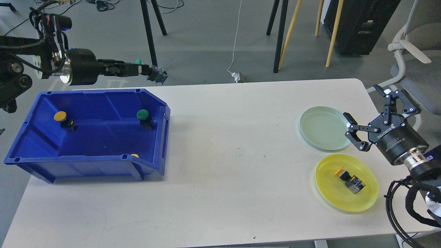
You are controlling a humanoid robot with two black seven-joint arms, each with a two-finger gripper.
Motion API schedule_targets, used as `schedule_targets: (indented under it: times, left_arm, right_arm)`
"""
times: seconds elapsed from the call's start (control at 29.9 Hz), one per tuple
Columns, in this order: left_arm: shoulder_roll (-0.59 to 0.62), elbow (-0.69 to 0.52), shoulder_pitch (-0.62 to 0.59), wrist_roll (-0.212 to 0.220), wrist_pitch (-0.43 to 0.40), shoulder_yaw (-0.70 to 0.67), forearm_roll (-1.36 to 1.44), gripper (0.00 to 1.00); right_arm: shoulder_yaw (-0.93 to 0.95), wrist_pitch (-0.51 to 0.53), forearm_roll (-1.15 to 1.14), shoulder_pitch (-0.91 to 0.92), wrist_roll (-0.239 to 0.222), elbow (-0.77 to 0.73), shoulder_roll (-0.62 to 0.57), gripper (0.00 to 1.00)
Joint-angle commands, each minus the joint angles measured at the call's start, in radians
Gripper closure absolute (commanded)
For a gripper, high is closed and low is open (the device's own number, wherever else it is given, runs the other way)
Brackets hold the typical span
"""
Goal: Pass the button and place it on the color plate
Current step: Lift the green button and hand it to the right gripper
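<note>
My left gripper (149, 71) is shut on a green-capped button (153, 70) and holds it high above the far rim of the blue bin (156, 103). In the bin lie a green button (143, 116), a yellow button (62, 119) and another yellow one (135, 155) half hidden by the front wall. My right gripper (366, 119) is open and empty, hovering by the right edge of the pale green plate (322, 128). The yellow plate (344, 198) holds a yellow-capped button (348, 180).
The white table (224, 165) carries the bin at the left and the two plates at the right. Behind the table are chair and easel legs (150, 34), a cable on the floor and an office chair (413, 58) at the right.
</note>
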Motion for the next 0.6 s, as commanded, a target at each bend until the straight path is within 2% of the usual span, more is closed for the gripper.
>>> schedule_targets:
  times: [0.0,0.1,0.2,0.3,0.43,0.57]
  left_arm:
    - [-0.126,0.001,0.006,0.000,0.000,-0.050,-0.143,0.90]
    - [-0.264,0.062,0.038,0.000,0.000,-0.056,-0.152,0.90]
    - [-0.398,0.194,0.061,0.000,0.000,-0.054,-0.157,0.90]
    - [-0.481,0.269,0.093,0.000,0.000,-0.056,-0.160,0.90]
    - [-0.516,0.288,0.112,0.000,0.000,-0.051,-0.160,0.90]
    - [-0.519,0.289,0.124,0.000,0.000,-0.050,-0.160,0.90]
  right_arm:
    - [-0.120,0.110,-0.002,0.123,0.001,-0.001,-0.063,0.02]
    - [-0.244,0.133,0.006,0.249,-0.001,-0.015,-0.082,0.02]
    - [-0.391,0.122,0.014,0.404,0.002,-0.045,-0.069,0.02]
    - [-0.479,0.116,0.015,0.497,0.004,-0.082,-0.037,0.02]
    - [-0.511,0.116,0.017,0.528,0.004,-0.143,0.059,0.02]
    - [-0.513,0.116,0.073,0.544,0.004,-0.194,0.099,0.02]
